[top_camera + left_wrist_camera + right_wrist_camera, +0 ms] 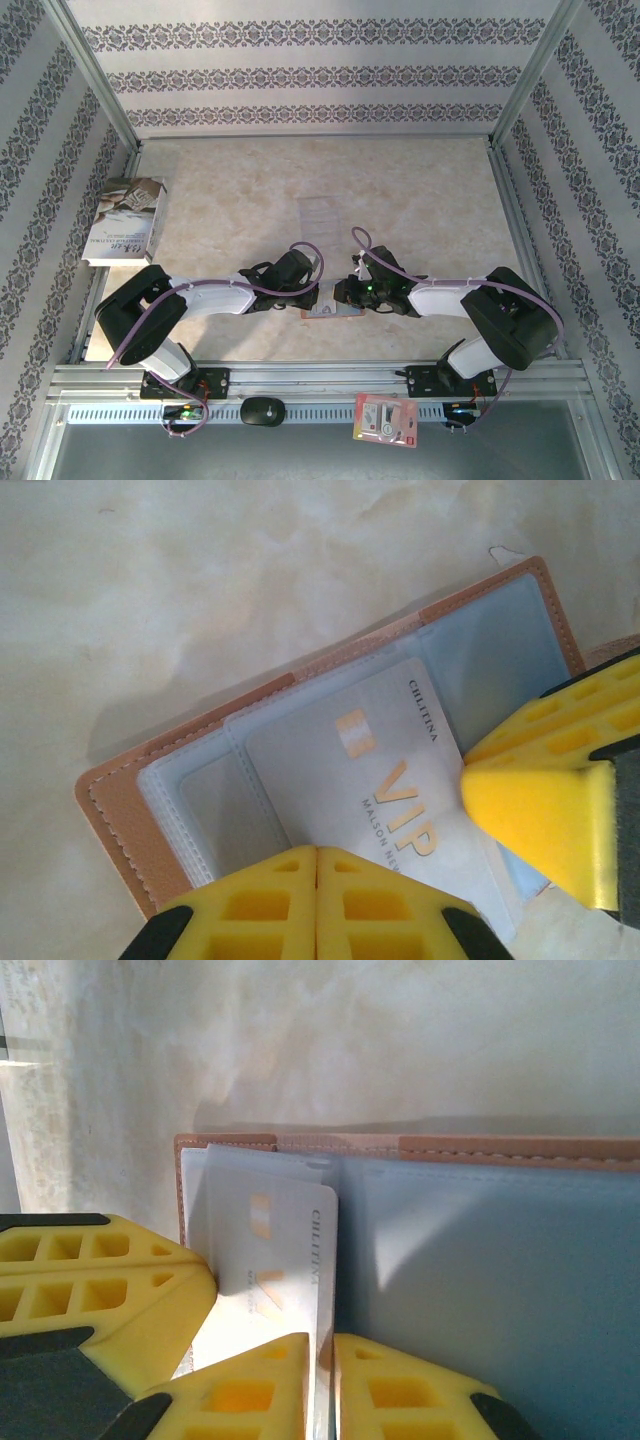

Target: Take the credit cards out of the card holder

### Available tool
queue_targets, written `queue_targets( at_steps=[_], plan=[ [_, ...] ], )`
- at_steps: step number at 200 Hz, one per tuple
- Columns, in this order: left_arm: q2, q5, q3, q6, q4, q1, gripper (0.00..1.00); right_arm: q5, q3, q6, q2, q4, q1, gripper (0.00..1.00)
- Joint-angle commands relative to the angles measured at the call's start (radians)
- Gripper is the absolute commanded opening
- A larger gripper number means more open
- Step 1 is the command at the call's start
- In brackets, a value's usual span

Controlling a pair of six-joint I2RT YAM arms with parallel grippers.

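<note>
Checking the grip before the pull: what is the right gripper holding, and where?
The right gripper appears to pinch the credit card by its edge printed CHLITINA, over the open card holder.

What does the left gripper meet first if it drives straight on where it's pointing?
Most likely the credit card, lying on the open card holder. The left gripper, jaws shut, has its tips right at the card's near end, perhaps already touching; depth is hard to judge.

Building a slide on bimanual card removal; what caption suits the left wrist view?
Shut left gripper at the open card holder; right gripper nipping the credit card by its edge.
</note>
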Motion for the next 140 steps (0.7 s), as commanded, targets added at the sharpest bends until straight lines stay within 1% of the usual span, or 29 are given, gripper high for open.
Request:
queue_targets(
  at_steps=[1, 18, 31, 65, 96, 140],
  plan=[
    [0.021, -0.003, -0.034, 0.001, -0.042, 0.004, 0.06, -0.004, -0.014, 0.008, -0.015, 0.015, -0.008, 0.12],
    [0.022, -0.002, -0.035, 0.001, -0.041, 0.006, 0.06, 0.002, -0.018, 0.007, -0.022, 0.009, -0.011, 0.06],
    [0.022, 0.0, -0.037, 0.002, -0.04, 0.01, 0.05, 0.008, -0.021, 0.009, -0.028, 0.004, -0.01, 0.0],
    [0.023, 0.003, -0.044, 0.001, -0.036, 0.015, 0.03, 0.036, -0.029, 0.005, -0.063, -0.027, -0.013, 0.0],
    [0.024, 0.011, -0.054, -0.002, -0.032, 0.023, 0.0, 0.107, -0.026, -0.023, -0.126, -0.148, -0.013, 0.0],
    [0.022, 0.021, -0.063, -0.001, -0.022, 0.034, 0.0, 0.189, -0.006, -0.079, -0.189, -0.304, -0.013, 0.0]
  ],
)
